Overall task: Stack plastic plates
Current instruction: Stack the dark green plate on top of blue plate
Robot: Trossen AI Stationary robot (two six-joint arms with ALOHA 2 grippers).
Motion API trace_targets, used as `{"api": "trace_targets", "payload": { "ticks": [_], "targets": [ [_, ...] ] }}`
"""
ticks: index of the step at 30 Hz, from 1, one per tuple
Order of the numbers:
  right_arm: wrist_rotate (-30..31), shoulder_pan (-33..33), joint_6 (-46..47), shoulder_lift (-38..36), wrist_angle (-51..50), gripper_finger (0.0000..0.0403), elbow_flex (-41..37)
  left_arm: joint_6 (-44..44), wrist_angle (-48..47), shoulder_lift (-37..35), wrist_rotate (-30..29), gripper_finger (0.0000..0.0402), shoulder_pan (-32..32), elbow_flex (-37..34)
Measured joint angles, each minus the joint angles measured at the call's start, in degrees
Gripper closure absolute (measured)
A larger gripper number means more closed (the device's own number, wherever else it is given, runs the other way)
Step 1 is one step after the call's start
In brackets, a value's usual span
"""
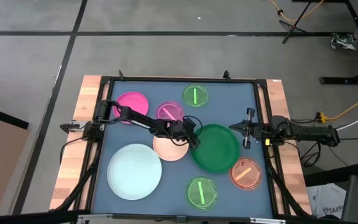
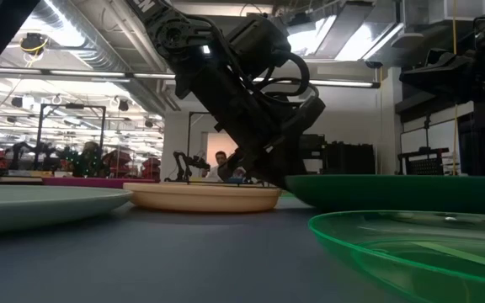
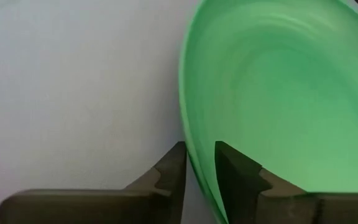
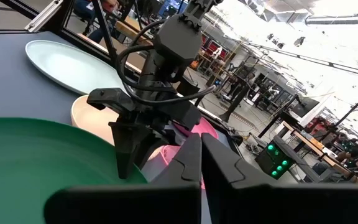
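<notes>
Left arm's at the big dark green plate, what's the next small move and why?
Probably finish closing: the left gripper has its fingers straddling the dark green plate rim with a gap left. Then lift slightly.

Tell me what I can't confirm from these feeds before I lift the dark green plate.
- Left gripper straddles the dark green plate rim; the left wrist view's lower edge cuts off any contact.
- High view: the left arm covers that rim spot and part of the cream plate.
- Low view: the arm hides where cream and green plates meet.
- Right gripper, shut, waits at the table's right; the right wrist view is partly blocked by its own fingers.
</notes>
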Motion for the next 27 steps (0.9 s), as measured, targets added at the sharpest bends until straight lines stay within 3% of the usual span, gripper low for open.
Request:
{"api": "trace_targets", "payload": {
  "ticks": [12, 27],
  "targets": [
    [0.0, 0.0, 0.0, 0.0, 0.0, 0.0402, 0.0, -0.2, 0.6, 0.0, 0.0, 0.0393, 0.0, 0.0],
    [0.0, 0.0, 0.0, 0.0, 0.0, 0.0402, 0.0, 0.1, 4.2, -0.4, 0.3, 0.0397, 1.2, 0.0]
  ]
}}
